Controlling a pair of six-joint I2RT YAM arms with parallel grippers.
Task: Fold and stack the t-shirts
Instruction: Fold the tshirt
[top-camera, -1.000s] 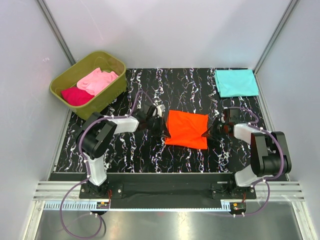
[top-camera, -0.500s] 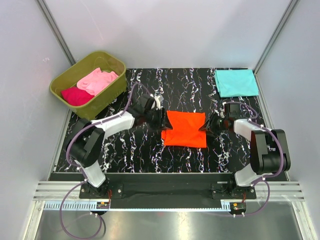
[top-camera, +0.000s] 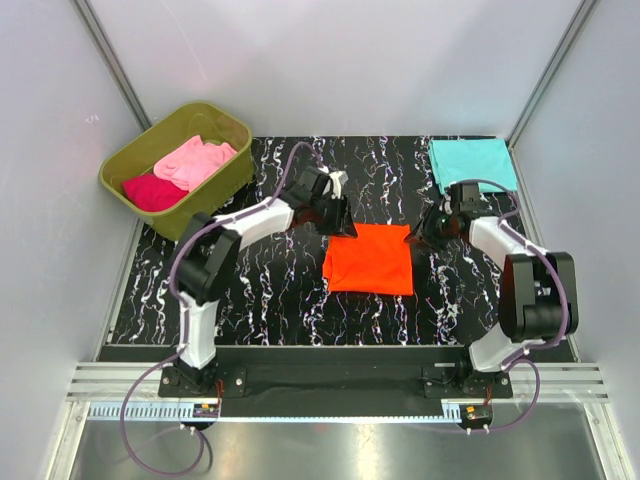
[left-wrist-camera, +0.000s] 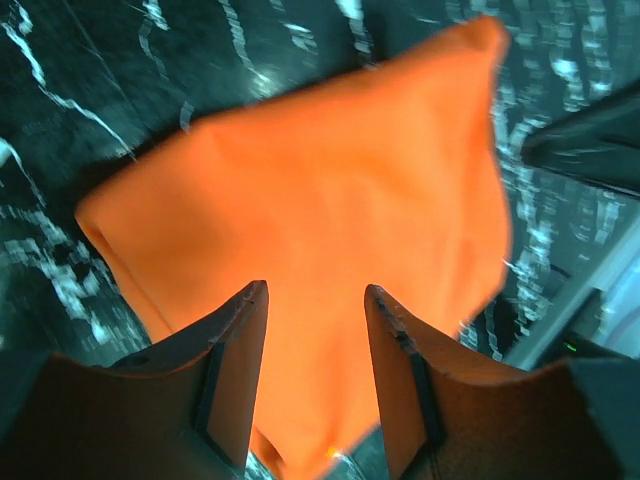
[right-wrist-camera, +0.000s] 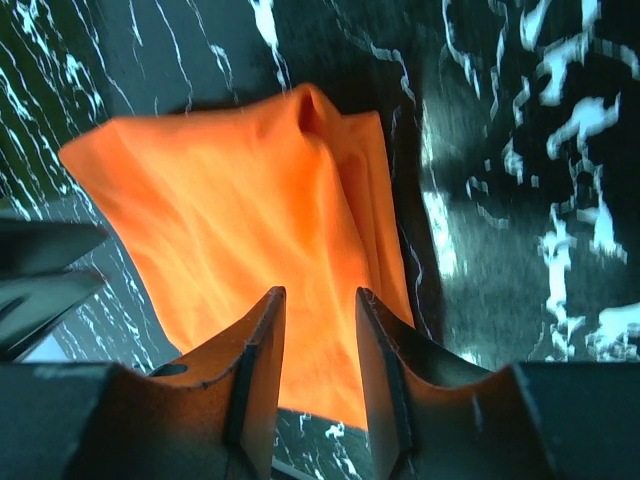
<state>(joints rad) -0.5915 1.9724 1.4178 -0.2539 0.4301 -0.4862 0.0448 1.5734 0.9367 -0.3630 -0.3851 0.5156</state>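
Note:
A folded bright orange t-shirt (top-camera: 369, 258) lies flat mid-table, also filling the left wrist view (left-wrist-camera: 310, 210) and the right wrist view (right-wrist-camera: 250, 210). My left gripper (top-camera: 338, 222) hovers open over its far left corner with nothing between the fingers. My right gripper (top-camera: 425, 232) stands open beside its far right corner, also empty. A folded teal t-shirt (top-camera: 472, 164) rests at the far right corner of the table. A light pink t-shirt (top-camera: 195, 160) and a magenta one (top-camera: 153, 191) lie crumpled in the tub.
The olive-green tub (top-camera: 222, 190) sits at the far left, partly off the black marbled table (top-camera: 270, 290). Grey walls close in on three sides.
Both grippers opened and let go of the orange t-shirt, then lifted toward the far side. The shirt now lies flatter as a neat rectangle.

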